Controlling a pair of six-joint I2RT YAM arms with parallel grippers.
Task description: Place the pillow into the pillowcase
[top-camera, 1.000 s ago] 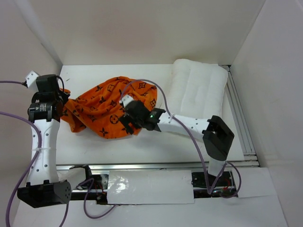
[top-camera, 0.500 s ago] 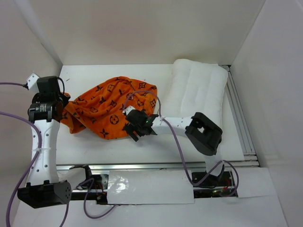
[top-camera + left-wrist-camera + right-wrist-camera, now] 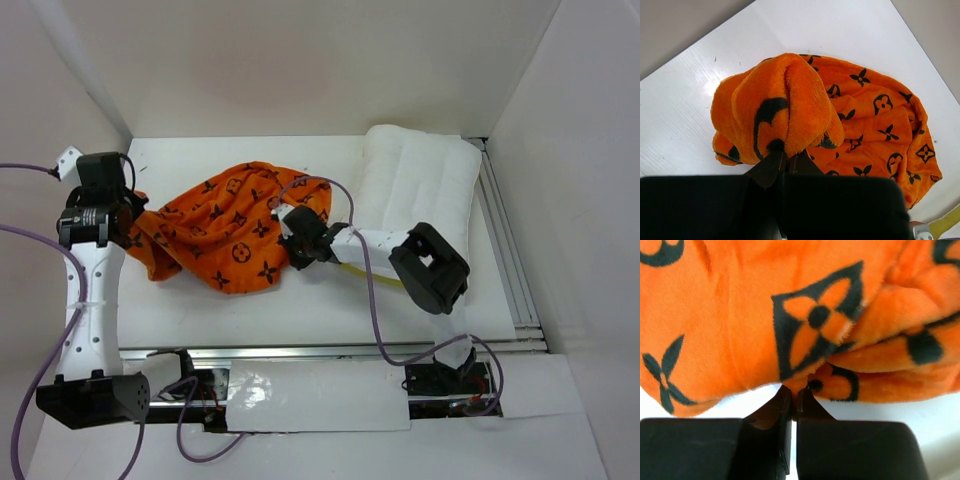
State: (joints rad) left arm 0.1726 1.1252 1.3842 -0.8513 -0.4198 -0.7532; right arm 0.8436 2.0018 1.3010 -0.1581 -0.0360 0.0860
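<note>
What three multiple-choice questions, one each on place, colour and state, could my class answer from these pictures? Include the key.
1. In the top view, where is the pillow relative to the pillowcase? A left; B right; C inside.
2. The pillowcase's ground colour? A blue; B orange; C green.
3. The left gripper is: A open; B shut on nothing; C shut on the pillowcase.
Key: B, it lies bare at the case's right; B, orange with dark motifs; C, fabric is pinched between its fingers.
</note>
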